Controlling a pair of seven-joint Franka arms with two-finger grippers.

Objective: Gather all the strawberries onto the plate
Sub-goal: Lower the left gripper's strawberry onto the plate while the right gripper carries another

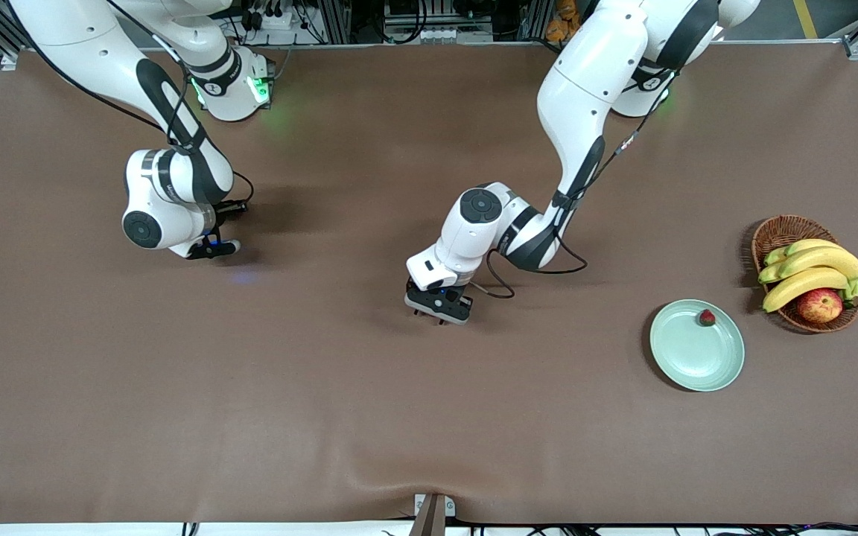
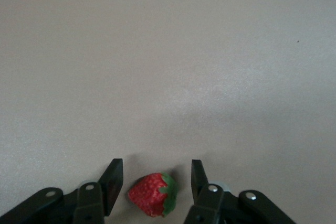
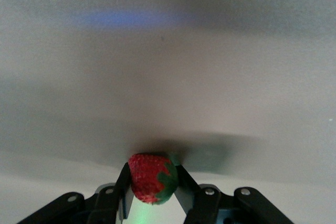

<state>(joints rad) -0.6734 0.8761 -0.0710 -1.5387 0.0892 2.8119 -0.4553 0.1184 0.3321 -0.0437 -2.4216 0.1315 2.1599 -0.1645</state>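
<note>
- The brown table (image 1: 325, 409) lies bare and wide around both grippers; its edge nearest the front camera is well apart from them, and so are the plate and basket at the left arm's end.
- The left gripper (image 1: 438, 307) is low over the middle of the table. In the left wrist view its fingers (image 2: 111, 184) stand part open with a strawberry (image 2: 152, 194) lying on the cloth between them; a gap shows on each side of the berry, so the pads are not touching it.
- The right gripper (image 1: 214, 248) is low over the table toward the right arm's end. In the right wrist view its jaws are narrow and pinch a second strawberry (image 3: 152, 178), green cap turned to one finger.
- The plate (image 1: 686, 365), pale mint green, sits well apart from both sets of jaws, with a third strawberry (image 1: 707, 318) in it near the rim.
- Just beside the plate stands a wicker basket (image 1: 779, 232) holding bananas (image 1: 809, 272) and an apple (image 1: 819, 305).
- The cloth is plain and matte; a faint blue glow (image 1: 244, 278) falls on it by the right gripper.
</note>
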